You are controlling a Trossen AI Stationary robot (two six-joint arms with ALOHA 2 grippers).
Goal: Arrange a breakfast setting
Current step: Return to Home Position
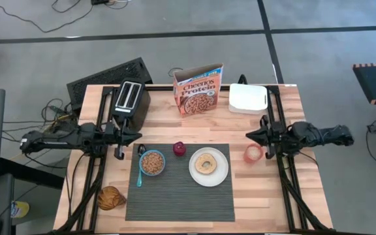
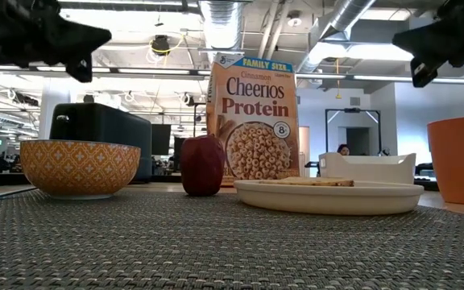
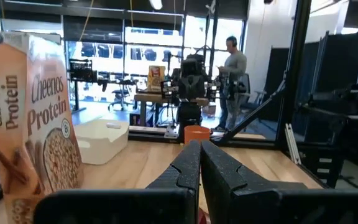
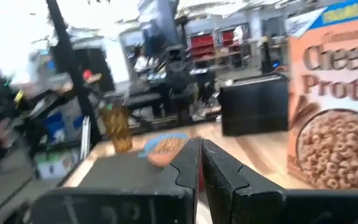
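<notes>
The dark grey ribbed placemat (image 1: 181,189) lies at the table's near middle. On it stand a small bowl (image 1: 153,162) with a blue rim, filled with cereal, and a white plate (image 1: 219,175) bearing the tan bagel (image 1: 207,162). The dark-red fruit (image 1: 179,149) stands on the mat's far edge. The blue-handled spoon (image 1: 140,170) lies along the mat's left edge beside the bowl. My left gripper (image 1: 138,134) is shut and empty, raised over the table's left side. My right gripper (image 1: 248,135) is shut and empty, raised at the right, above an orange cup (image 1: 252,153).
A Cheerios box (image 1: 198,89) stands at the far middle, a black toaster (image 1: 130,101) at the far left and a white open container (image 1: 248,98) at the far right. A brown-amber object (image 1: 111,198) sits near the left of the mat.
</notes>
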